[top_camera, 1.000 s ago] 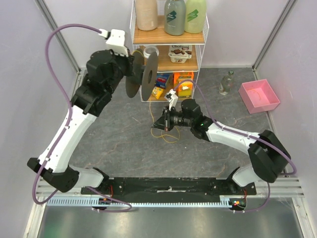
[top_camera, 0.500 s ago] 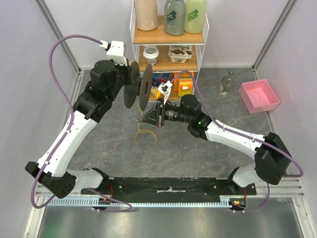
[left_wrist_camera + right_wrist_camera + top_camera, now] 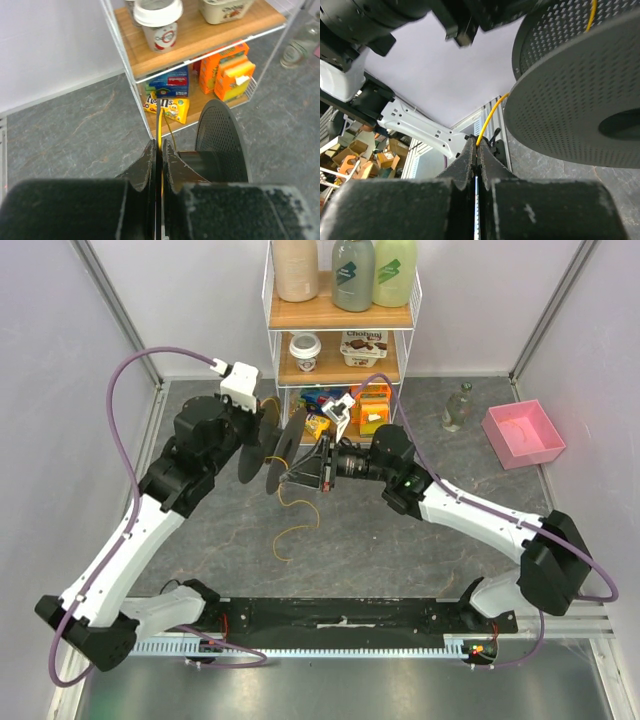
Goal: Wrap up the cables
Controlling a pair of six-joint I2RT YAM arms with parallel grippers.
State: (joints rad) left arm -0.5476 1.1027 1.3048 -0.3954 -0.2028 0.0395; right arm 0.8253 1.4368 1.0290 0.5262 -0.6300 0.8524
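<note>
The thin yellow-orange cable (image 3: 283, 540) trails in a loose curl on the grey floor and rises to my right gripper (image 3: 293, 478). That gripper is shut on the cable (image 3: 490, 117), which runs up from its tips (image 3: 476, 145) to the dark grey perforated spool (image 3: 570, 100). My left gripper (image 3: 262, 430) holds the spool (image 3: 272, 445) on edge in the air. In the left wrist view its jaws (image 3: 159, 150) are shut on one thin flange, with cable (image 3: 160, 125) showing just beyond. The other flange (image 3: 220, 135) stands to the right.
A white wire shelf (image 3: 340, 340) with bottles, a cup, tubs and snack boxes stands at the back, right behind the spool. A pink tray (image 3: 524, 433) and a small clear bottle (image 3: 457, 406) sit at the back right. Purple hoses arc over both arms.
My left arm has brought the spool down and nearer. My right gripper has moved left and up to the spool's rim with the cable, whose tail now trails further left.
</note>
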